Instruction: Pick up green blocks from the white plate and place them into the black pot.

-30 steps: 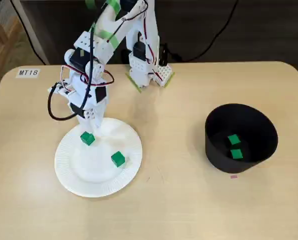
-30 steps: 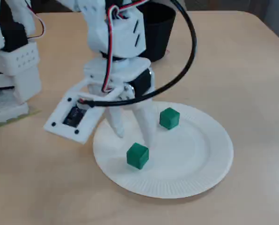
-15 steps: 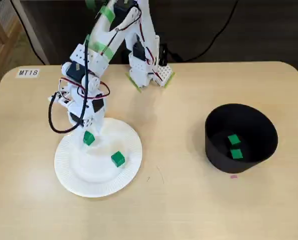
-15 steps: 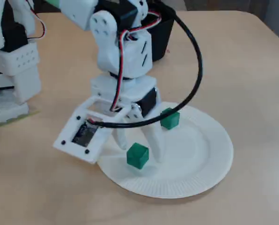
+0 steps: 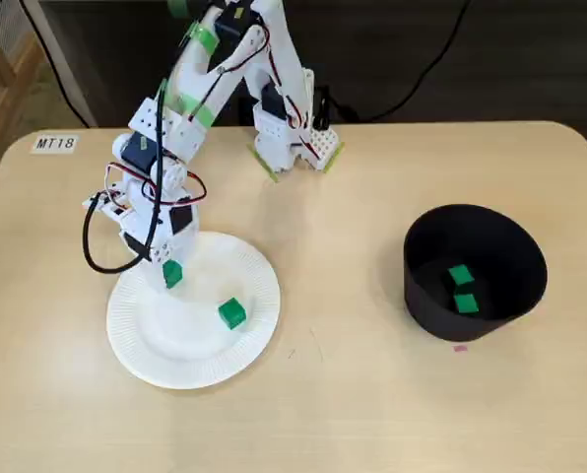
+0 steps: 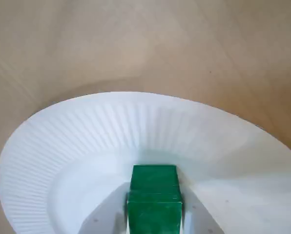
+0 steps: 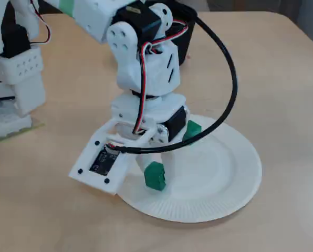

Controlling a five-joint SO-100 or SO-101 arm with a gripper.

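Two white fingers (image 6: 109, 214) hug the sides of a green block (image 6: 154, 195) in the wrist view; my gripper (image 6: 154, 202) is shut on it. The block (image 5: 172, 273) still rests on the left part of the white plate (image 5: 190, 370), under my gripper (image 5: 167, 276). A second green block (image 5: 232, 313) lies loose near the plate's middle. In another fixed view the held block (image 7: 155, 176) sits at my gripper (image 7: 156, 169) tips, and the second block (image 7: 192, 129) peeks out behind the wrist. The black pot (image 5: 422, 296) at the right holds two green blocks (image 5: 461, 289).
The arm's base (image 5: 292, 138) stands at the back of the table, with a black cable (image 5: 101, 256) looping beside the wrist. A label reading MT18 (image 5: 55, 143) lies at the back left corner. Bare wood separates plate and pot.
The arm lowered onto the plate. The fingers, earlier beside the left block, now straddle it and have closed in on its sides.
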